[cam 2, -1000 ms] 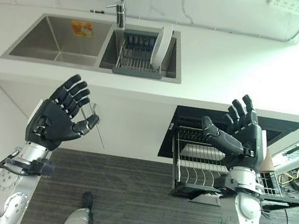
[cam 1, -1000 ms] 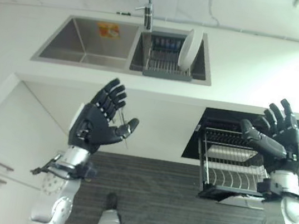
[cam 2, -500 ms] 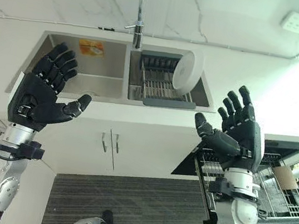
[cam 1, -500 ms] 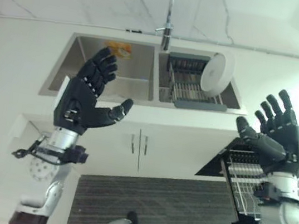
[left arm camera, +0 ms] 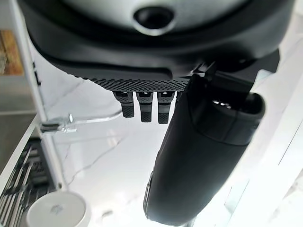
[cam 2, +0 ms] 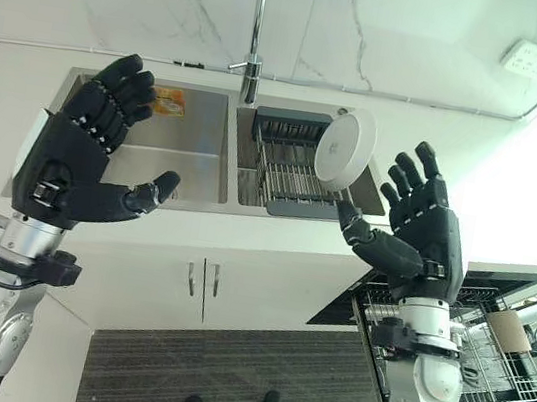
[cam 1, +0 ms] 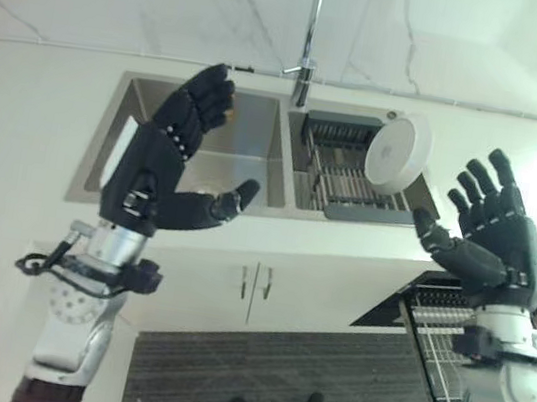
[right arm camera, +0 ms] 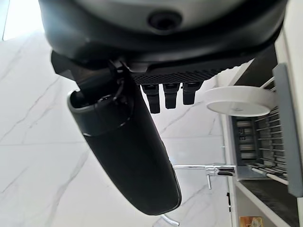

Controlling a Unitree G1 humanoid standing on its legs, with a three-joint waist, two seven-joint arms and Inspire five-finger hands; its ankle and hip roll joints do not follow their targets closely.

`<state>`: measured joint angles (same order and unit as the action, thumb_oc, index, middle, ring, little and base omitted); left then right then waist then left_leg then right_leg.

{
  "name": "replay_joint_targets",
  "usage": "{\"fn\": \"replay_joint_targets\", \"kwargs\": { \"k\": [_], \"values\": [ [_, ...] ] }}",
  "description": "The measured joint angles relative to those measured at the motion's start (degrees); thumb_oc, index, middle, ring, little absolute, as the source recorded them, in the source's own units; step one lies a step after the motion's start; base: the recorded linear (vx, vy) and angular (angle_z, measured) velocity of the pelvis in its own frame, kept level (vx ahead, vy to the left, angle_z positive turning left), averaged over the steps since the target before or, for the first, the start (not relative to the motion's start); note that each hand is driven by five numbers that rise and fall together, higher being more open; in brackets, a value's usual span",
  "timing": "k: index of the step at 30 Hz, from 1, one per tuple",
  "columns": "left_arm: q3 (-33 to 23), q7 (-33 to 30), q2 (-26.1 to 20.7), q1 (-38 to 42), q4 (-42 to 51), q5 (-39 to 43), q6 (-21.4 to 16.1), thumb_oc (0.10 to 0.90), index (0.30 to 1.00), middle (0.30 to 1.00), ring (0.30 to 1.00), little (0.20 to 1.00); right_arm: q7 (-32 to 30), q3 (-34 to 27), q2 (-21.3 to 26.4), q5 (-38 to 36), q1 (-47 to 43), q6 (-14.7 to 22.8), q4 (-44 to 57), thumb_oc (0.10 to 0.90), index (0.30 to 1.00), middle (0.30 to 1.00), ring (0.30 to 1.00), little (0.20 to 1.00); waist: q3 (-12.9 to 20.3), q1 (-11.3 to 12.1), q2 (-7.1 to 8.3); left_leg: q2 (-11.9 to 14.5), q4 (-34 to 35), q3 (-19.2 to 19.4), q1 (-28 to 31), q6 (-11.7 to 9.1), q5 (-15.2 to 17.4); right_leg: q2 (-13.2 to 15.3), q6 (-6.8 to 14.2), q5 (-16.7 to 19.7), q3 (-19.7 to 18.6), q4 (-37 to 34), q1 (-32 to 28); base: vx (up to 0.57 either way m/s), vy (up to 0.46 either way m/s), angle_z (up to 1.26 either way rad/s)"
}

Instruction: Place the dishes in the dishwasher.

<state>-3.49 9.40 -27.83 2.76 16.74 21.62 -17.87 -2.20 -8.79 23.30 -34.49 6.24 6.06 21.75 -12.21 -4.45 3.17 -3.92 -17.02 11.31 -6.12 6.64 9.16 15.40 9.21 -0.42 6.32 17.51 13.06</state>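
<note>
Hanging nearest the camera, the left hand (cam 2: 69,166) sits at about nine o'clock with its fingers spread and thumb stuck out sideways, holding nothing, raised in front of the left basin. The right hand (cam 2: 419,234) is at about three o'clock, likewise spread wide and empty, palm turned inward, with its thumb pointing toward the counter edge. Below the right hand, at four to five o'clock, the dishwasher rack (cam 2: 487,360) stands pulled out of its dark opening, with wire tines showing. Past both hands runs the white counter (cam 2: 242,243) with two cupboard handles under it at six o'clock. Set into the counter is the double sink (cam 2: 155,149); a small orange sticker lies in the left basin. In the right basin, at about one o'clock, a grey drying rack (cam 2: 288,169) holds a white plate (cam 2: 344,150) standing on edge at the rack's right end. Farthest back, at twelve o'clock, the curved tap (cam 2: 253,52) rises against the marble wall.
</note>
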Motion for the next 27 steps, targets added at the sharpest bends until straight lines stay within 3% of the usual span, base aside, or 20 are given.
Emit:
{"fn": "replay_joint_targets", "kwargs": {
  "k": [2,4,7,9,10,11,13,15,17,21,24,26,27],
  "values": [
    [1.71,-0.04,0.62,0.73,-0.59,-0.05,0.55,0.8,0.9,0.9,0.9,0.9,-0.6,0.12,-0.76,0.01,-0.04,-0.01,0.01,0.8,0.9,0.9,0.9,0.9,-0.12,-0.36,-0.04,-0.31,-1.52,-0.76,0.02,0.78,1.28,1.46,1.18,1.84,-2.06,-0.88,0.76,0.23,-0.232,0.18],
    [2.68,0.08,0.26,0.39,-0.54,-0.42,1.24,0.8,0.9,0.9,0.9,0.9,-1.12,0.43,-0.76,0.04,-0.14,-0.08,0.02,0.8,0.9,0.9,0.9,0.9,-0.13,-0.09,-0.05,-0.15,-2.49,-1.22,0.32,-0.13,2.06,2.52,0.55,3.08,-2.13,-1.82,1.53,0.2,-0.265,0.16],
    [2.64,-0.12,-0.62,0.2,-0.44,-0.5,2.3,0.8,0.9,0.9,0.9,0.9,-1.62,0.59,-0.52,0.03,-0.17,-0.16,0.03,0.8,0.9,0.9,0.9,0.9,-0.12,0.36,0.4,0.79,-3.64,-2.61,0.35,-1.19,2.69,1.7,0.02,3.3,-1.89,-3.77,0.35,0.15,-0.276,0.24],
    [2.45,-0.4,-0.89,-0.03,-0.25,-0.48,2.57,0.8,0.9,0.9,0.9,0.9,-1.72,0.83,-0.48,0.02,-0.36,-0.2,0.04,0.8,0.9,0.9,0.9,0.9,-0.02,0.79,1.89,1.2,-4.88,-3.51,0.35,-3.21,3.87,0.61,-1.14,4.71,-1.03,-6.07,-2.48,0.16,-0.295,0.17],
    [2.28,-0.4,-0.24,-0.1,-0.2,-0.46,2.59,0.8,0.9,0.9,0.9,0.9,-1.88,0.96,-0.1,0.02,-1.09,-0.22,-0.25,0.8,0.9,0.9,0.9,0.9,-0.44,0.79,1.45,2.1,-5.72,-3.95,0.16,-4.14,4.48,-0.22,0.17,5.17,-0.62,-5.98,-2.79,0.16,-0.278,0.08],
    [2.49,-0.29,-0.14,-0.28,-0.12,-0.43,3.53,0.8,0.9,0.9,0.9,0.9,-2.5,1.63,0.02,0.06,-3.15,-1.1,-1.77,0.8,0.9,0.9,0.9,0.9,-0.34,0.46,0.53,4.86,-5.44,-4.76,0.2,-5.87,4.52,-2.72,-1.55,3.79,0.76,-4.77,-2.73,0.14,-0.267,-0.01],
    [2.76,-0.2,-0.52,-0.24,0.8,-0.43,4.02,0.8,0.9,0.9,0.9,0.9,-3.27,1.56,0.16,0.07,-4.64,-1.77,-2.02,0.8,0.9,0.9,0.9,0.9,-0.29,-0.01,0.41,7.31,-4.48,-5.6,0.42,-7.54,4.3,-5.0,-3.48,2.79,2.07,-4.31,-2.68,0.12,-0.266,0.05],
    [3.95,-0.1,-0.46,0.69,1.13,-0.23,4.49,0.8,0.9,0.9,0.9,0.9,-3.3,1.19,2.18,0.1,-5.28,-1.79,-2.16,0.8,0.9,0.9,0.9,0.9,-0.15,-0.4,0.18,9.44,-1.06,-5.39,1.49,-9.94,2.44,-6.92,-5.59,1.17,3.32,-3.34,-2.78,0.1,-0.194,0.15],
    [4.2,-0.03,-0.4,0.91,1.49,0.72,4.74,0.8,0.9,0.9,0.9,0.9,-2.78,0.55,4.25,-0.04,-5.71,-2.21,-2.19,0.8,0.9,0.9,0.9,0.9,-0.03,-1.62,-0.11,10.5,1.86,-5.02,2.56,-11.06,0.14,-7.72,-6.88,0.03,4.98,-2.86,-2.98,0.1,-0.134,0.29],
    [4.02,0.09,0.35,-0.18,1.69,0.78,4.87,0.8,0.9,0.9,0.9,0.9,-1.78,-1.42,4.56,-4.97,-6.01,-3.13,-2.61,0.8,0.9,0.9,0.9,0.9,-0.15,-0.76,-1.19,11.88,2.04,-3.64,4.14,-12.7,-1.68,-8.97,-8.42,-2.23,5.26,-0.66,-3.28,0.03,0.002,0.04],
    [4.48,1.39,2.54,0.15,1.62,2.47,4.75,0.8,0.9,0.9,0.9,0.9,-2.24,-2.49,2.75,-6.24,-6.49,-3.1,-4.25,0.8,0.9,0.9,0.9,0.9,-0.19,-0.77,-1.92,13.19,-1.93,-1.82,-0.19,-13.04,-0.16,-8.08,-8.69,-3.09,5.74,-0.67,-3.36,0.01,0.095,0.17],
    [4.98,2.14,2.28,0.29,1.66,2.96,4.31,0.8,0.9,0.9,0.9,0.9,-2.82,-2.03,2.9,-6.17,-6.19,-3.99,-5.27,0.8,0.9,0.9,0.9,0.9,-0.19,-0.97,-2.91,15.76,-1.54,1.15,-1.92,-12.31,-0.61,-7.76,-8.73,-4.09,6.86,0.45,-3.3,-0.01,0.118,0.12],
    [5.06,2.15,2.29,0.29,1.65,2.89,4.13,0.8,0.9,0.9,0.9,0.9,-2.91,-1.99,3.06,-6.21,-6.14,-4.53,-5.27,0.8,0.9,0.9,0.9,0.9,-0.16,-0.99,-3.3,16.26,-1.56,0.86,-1.9,-11.98,-0.74,-7.68,-8.49,-4.55,6.67,0.98,-3.34,0.01,0.183,-0.01]
  ]
}}
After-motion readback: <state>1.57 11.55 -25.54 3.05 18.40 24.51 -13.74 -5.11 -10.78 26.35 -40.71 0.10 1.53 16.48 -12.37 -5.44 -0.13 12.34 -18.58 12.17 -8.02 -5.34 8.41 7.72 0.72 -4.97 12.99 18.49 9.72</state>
